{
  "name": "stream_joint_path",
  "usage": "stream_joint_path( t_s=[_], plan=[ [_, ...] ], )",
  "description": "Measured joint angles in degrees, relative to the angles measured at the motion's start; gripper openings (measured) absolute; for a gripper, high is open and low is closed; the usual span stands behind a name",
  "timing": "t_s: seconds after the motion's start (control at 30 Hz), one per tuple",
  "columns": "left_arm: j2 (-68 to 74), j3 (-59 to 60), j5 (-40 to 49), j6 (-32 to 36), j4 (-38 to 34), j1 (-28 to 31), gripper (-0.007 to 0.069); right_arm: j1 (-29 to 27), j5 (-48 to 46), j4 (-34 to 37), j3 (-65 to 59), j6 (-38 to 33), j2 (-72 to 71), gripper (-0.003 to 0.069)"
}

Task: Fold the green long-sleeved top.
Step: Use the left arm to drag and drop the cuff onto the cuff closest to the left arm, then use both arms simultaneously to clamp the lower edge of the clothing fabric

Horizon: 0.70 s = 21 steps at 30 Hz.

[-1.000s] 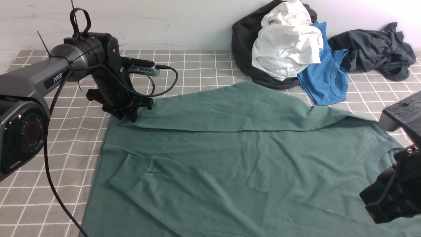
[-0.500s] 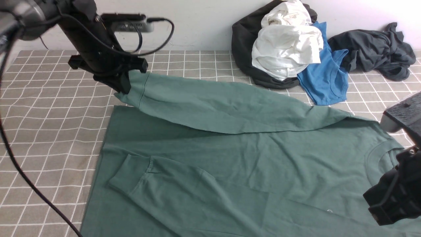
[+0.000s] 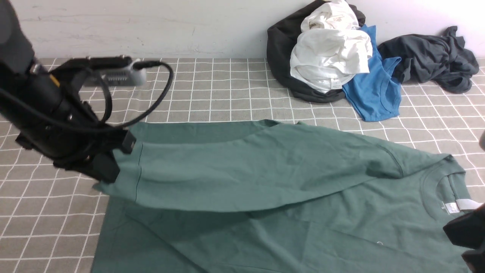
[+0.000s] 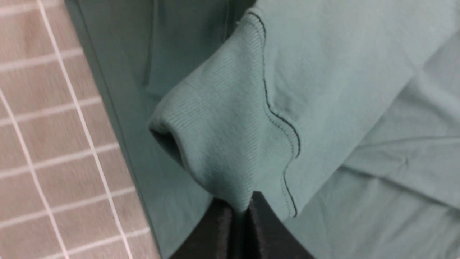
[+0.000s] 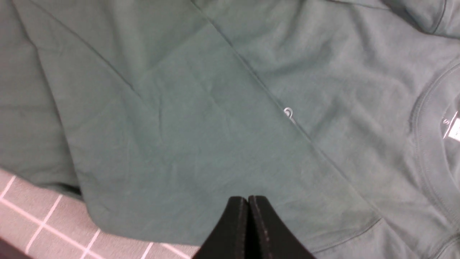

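Soft even light, overexposed wall (image 3: 416, 15) far right, motion-blurred left end effector (image 3: 108, 170)

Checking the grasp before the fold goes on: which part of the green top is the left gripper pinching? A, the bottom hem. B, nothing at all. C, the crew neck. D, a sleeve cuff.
D: the left gripper is shut on the ribbed cuff of the green long-sleeved top, with that sleeve held up above the top's body.
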<state>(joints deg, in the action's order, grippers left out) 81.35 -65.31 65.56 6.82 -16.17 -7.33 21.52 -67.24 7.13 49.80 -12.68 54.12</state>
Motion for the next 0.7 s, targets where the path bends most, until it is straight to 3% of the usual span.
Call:
stream_joint_path(
  t_s=[0.23,0.37,0.43,0.53,0.67,0.7],
  plan=[
    [-3.5,13.2,-6.5,1.1,-0.2,0.0,0.0074,0.0,-2.0,2.9,0.0,-2.0,0.0,-0.0015],
    [-3.5,16.7,-7.4,3.0,-0.1,0.0,0.0188,0.0,-3.1,5.2,0.0,-3.6,0.0,-0.0015],
    [-3.6,17.1,-7.1,4.5,-0.1,0.0,0.0300,0.0,-3.9,6.5,0.0,-4.3,0.0,-0.0015],
    [-4.5,17.1,-5.6,6.6,-0.7,-0.7,0.0404,0.0,-4.2,7.6,0.0,-4.7,0.0,-0.0015],
    [-6.8,17.3,-3.6,9.9,-0.5,-7.8,0.0459,1.1,-4.1,8.4,0.0,-4.8,0.0,-0.0015],
    [-7.4,17.5,-2.9,11.6,0.5,-12.0,0.0465,1.9,-4.1,8.4,0.0,-4.9,0.0,-0.0015]
  ],
)
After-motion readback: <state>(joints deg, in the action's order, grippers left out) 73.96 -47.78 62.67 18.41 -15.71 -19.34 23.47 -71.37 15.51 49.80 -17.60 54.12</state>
